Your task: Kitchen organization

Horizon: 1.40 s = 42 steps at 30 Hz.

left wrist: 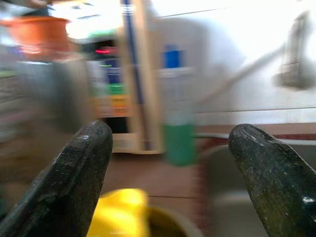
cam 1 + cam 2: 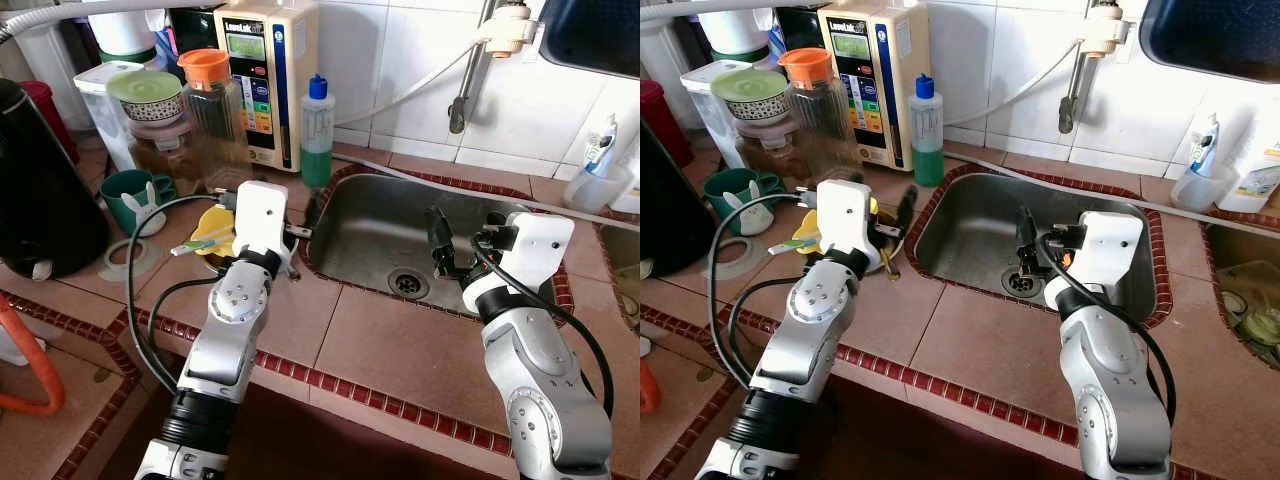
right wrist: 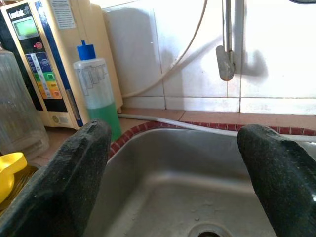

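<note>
1. Two end effectors show: the left end effector (image 1: pixel 168 163) hovers with fingers spread wide and empty above a bowl (image 2: pixel 222 256) on the bench (image 2: pixel 400 340), just left of the sink (image 2: pixel 380 230); the right end effector (image 3: pixel 173 173) hangs wide and empty over the sink basin.
2. The bowl holds a yellow utensil (image 2: pixel 213 226); its other contents are unclear.
3. One soap bottle (image 2: pixel 317 130), part full of green liquid, stands at the sink's back corner, beside one cream appliance (image 2: pixel 265 75).
4. One orange-lidded jar (image 2: pixel 212 105) and one green mug (image 2: pixel 135 197) stand further left.
5. The bench is terracotta tile with white wall tile behind.
</note>
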### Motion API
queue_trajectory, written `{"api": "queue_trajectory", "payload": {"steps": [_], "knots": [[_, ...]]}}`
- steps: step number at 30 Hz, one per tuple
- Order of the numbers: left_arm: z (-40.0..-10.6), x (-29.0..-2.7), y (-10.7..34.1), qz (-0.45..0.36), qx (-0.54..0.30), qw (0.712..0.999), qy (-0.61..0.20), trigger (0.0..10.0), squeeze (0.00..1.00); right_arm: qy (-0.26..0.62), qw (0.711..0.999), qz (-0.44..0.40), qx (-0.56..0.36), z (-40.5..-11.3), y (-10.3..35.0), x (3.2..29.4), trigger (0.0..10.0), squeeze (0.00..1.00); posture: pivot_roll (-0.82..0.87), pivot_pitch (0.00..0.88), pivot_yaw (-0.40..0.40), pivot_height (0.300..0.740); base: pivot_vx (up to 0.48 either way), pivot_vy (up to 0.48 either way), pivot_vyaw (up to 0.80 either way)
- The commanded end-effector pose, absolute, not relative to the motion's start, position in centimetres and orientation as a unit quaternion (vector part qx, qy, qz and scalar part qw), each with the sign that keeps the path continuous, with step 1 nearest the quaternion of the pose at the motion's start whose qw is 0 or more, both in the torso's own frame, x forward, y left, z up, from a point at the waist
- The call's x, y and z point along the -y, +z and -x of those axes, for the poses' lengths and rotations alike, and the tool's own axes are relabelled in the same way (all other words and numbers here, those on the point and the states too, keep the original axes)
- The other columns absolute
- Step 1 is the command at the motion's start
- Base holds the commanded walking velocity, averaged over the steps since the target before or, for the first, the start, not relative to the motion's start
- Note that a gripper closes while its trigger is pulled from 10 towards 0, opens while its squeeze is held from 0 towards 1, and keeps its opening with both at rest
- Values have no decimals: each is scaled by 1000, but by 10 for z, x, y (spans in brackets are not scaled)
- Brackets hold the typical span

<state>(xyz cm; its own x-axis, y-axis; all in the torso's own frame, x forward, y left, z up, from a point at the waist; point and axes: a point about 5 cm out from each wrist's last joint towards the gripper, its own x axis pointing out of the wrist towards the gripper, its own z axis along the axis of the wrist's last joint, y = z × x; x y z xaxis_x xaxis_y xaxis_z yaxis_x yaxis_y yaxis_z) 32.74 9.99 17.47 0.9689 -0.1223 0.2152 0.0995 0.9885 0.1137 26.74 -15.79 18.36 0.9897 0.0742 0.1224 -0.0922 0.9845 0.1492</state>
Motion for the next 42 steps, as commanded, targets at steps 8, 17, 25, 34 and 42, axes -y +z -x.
{"api": "queue_trajectory", "payload": {"steps": [8, 17, 25, 34, 42], "knots": [[-330, -155, 177, -32, 84, 992, 90, 10000, 0, 81, 993, -81, 41, -266, 180, 152, 10000, 0, 61, 0, -6, 740, 0, 0, 0], [-316, -171, 161, -1, 39, 988, 146, 10000, 0, 114, 989, -90, 37, -268, 178, 140, 10000, 0, 80, 0, -16, 740, 0, 0, 0], [-314, -163, 155, 31, 9, 991, 131, 10000, 0, 141, 984, -103, 35, -268, 179, 134, 10000, 0, 86, 0, -8, 740, 0, 0, 0], [-320, -153, 145, 76, -30, 990, 111, 10000, 0, 273, 952, -136, 7, -252, 179, 106, 10000, 0, 68, 0, -4, 740, 0, 0, 0], [-324, -147, 148, 89, -25, 992, 90, 8471, 0, 323, 936, -138, -14, -242, 177, 100, 10000, 0, 59, 0, -2, 740, 0, 0, 0]]}}
